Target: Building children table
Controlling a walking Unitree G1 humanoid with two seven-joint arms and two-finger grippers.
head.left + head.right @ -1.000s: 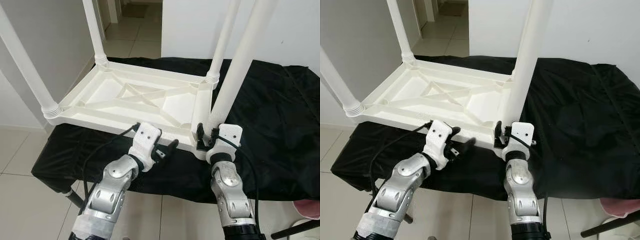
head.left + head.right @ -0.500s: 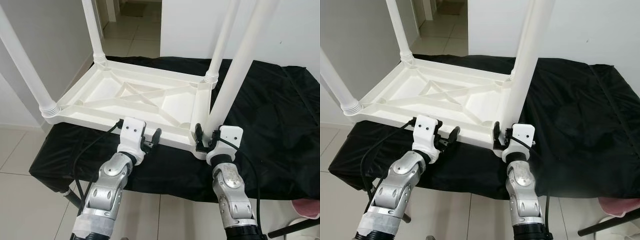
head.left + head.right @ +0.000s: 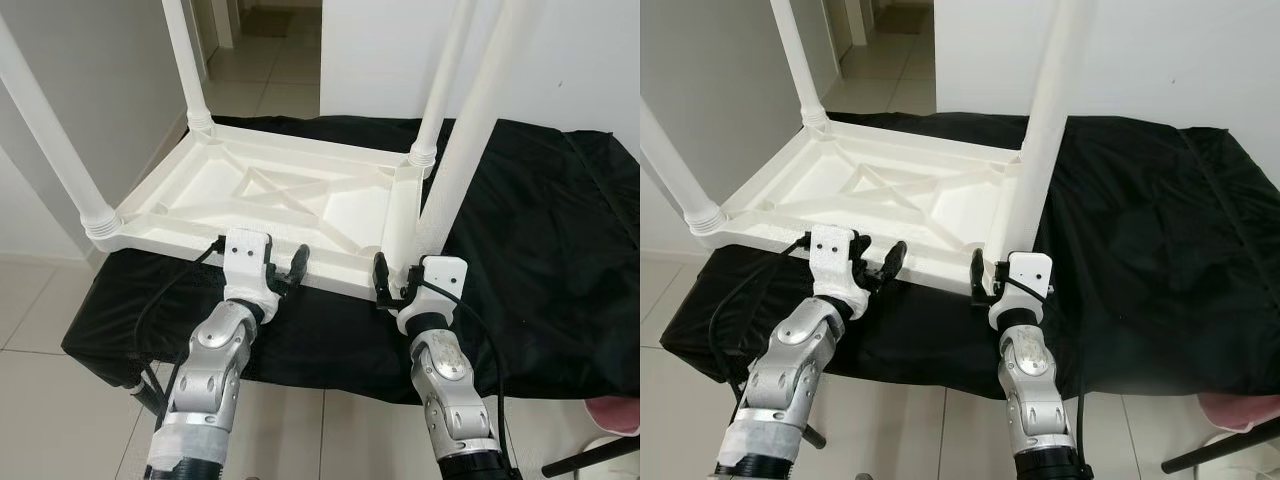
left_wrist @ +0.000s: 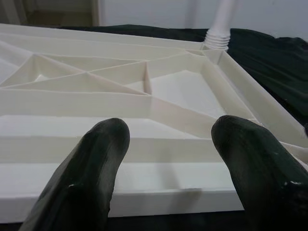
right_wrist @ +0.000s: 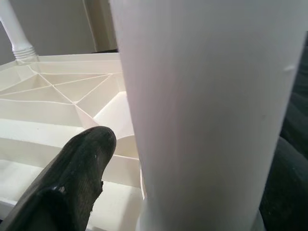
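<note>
While four legs [image 3: 455,170] rise, two end effectors [image 3: 283,272] flank one tabletop [image 3: 270,200].

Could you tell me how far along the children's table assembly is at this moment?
Done: the white tabletop lies upside down on the black cloth, with three legs standing in their corner sockets, e.g. the far-left leg. In hand: the right pincer is at the base of the near-right leg; whether it is fully seated is unclear. The left pincer is open at the near rim. Left: turning the table upright.
</note>
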